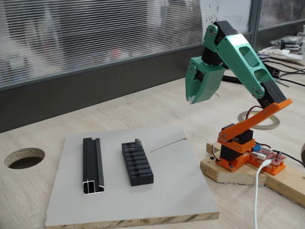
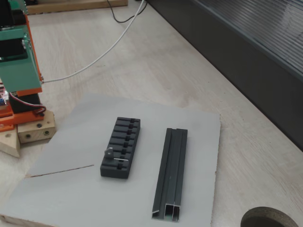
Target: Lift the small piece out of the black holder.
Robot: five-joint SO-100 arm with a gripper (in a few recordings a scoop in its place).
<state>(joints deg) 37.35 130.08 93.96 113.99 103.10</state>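
Atop black holder [image 2: 121, 153], small piece [image 2: 110, 153] slotted.

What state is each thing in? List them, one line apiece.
Green two-finger gripper: raised above the table, fingers shut, holding nothing.
Tiny grey metal piece: seated in an end slot of the holder.
Short black slotted holder: flat on the grey board.
Long black channel rail: flat beside the holder, apart.

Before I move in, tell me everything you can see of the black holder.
The black holder is a short matte block, plastic by the look, with a row of crosswise slots along its top. It lies flat on the grey board, beside the longer black rail and apart from it. The small piece stands in an end slot. The gripper hangs above, clear of it.
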